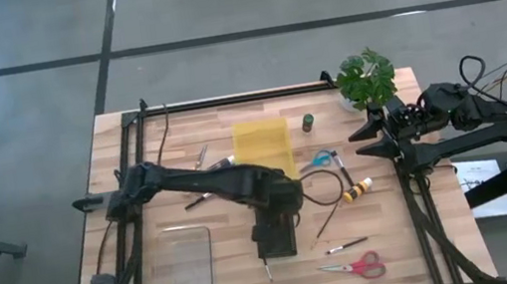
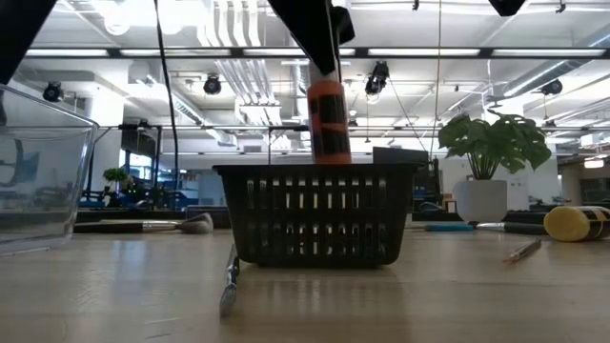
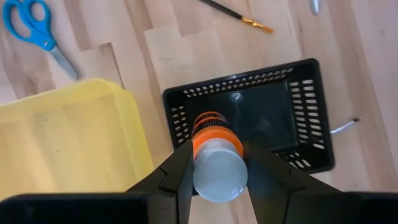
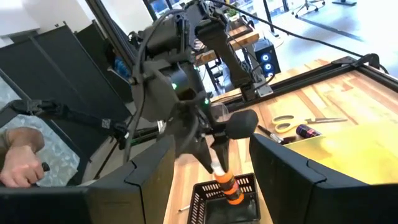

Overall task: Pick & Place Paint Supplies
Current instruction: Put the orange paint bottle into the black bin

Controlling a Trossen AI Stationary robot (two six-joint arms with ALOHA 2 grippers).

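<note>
A paint bottle (image 3: pixel 214 155) with an orange body and a pale end hangs over the black mesh basket (image 1: pixel 278 241) at the table's middle. My left gripper (image 1: pixel 274 225) is shut on it. In the low view the bottle's lower end (image 2: pixel 331 152) is just above the basket's rim (image 2: pixel 319 171). A yellow bottle (image 1: pixel 359 190) lies right of the basket and a green-topped one (image 1: pixel 308 122) stands farther back. Thin brushes (image 1: pixel 347 246) lie around the basket. My right gripper (image 1: pixel 378 133) waits open at the table's right side, holding nothing. My left gripper pinches the bottle's pale upper end (image 3: pixel 219 177) between its two fingers. The fingers (image 3: pixel 180 168) come from above, pointing steeply down. The bottle hangs below them with its orange body (image 4: pixel 227 188) down, slightly tilted, clear of the basket.
A yellow tub (image 1: pixel 264 145) stands behind the basket and a clear container (image 1: pixel 182 269) sits near left. Blue scissors (image 1: pixel 317 161), red scissors (image 1: pixel 358 267), a black cord (image 1: pixel 326 190) and a potted plant (image 1: pixel 365 80) lie to the right. A person's hand (image 4: pixel 18 163) shows beyond the table.
</note>
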